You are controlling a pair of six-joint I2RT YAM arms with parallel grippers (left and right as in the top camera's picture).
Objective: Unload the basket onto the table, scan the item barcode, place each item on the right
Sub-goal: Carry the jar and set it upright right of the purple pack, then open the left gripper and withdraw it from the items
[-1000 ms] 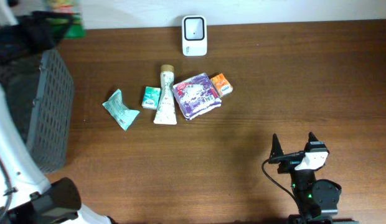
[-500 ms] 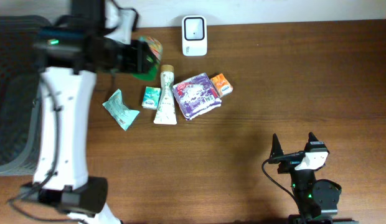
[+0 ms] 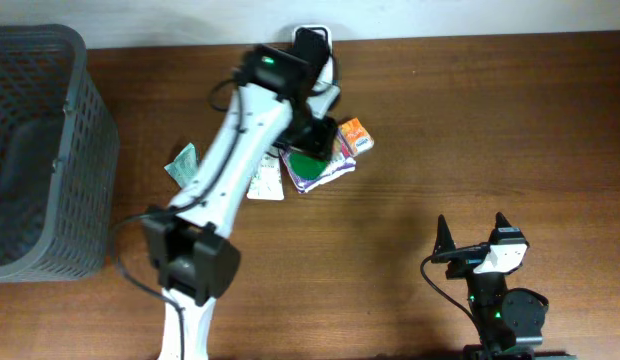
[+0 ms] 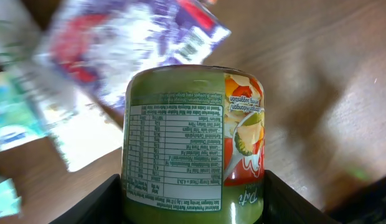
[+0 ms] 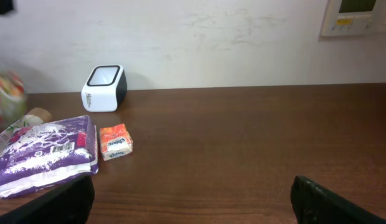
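My left gripper (image 3: pixel 314 152) is shut on a green can (image 4: pixel 193 143) with a white nutrition label and an orange-red picture on its side. In the left wrist view the black fingers (image 4: pixel 96 205) press it from both sides. No barcode shows on the side of the can that faces the camera. The can (image 3: pixel 311 164) hangs over the purple packet (image 3: pixel 333 168), just in front of the white scanner (image 5: pixel 104 88). My right gripper (image 3: pixel 472 228) stands open near the table's front right, with nothing between its fingers.
A small orange packet (image 3: pixel 356 135) lies right of the purple packet. A cream tube (image 3: pixel 265 182) and a teal pouch (image 3: pixel 182 165) lie to its left, partly under my left arm. A grey basket (image 3: pixel 30 150) fills the far left.
My left arm has swung from the basket side to the right with the can in it, and is now over the purple packet by the scanner. The right arm has not moved.
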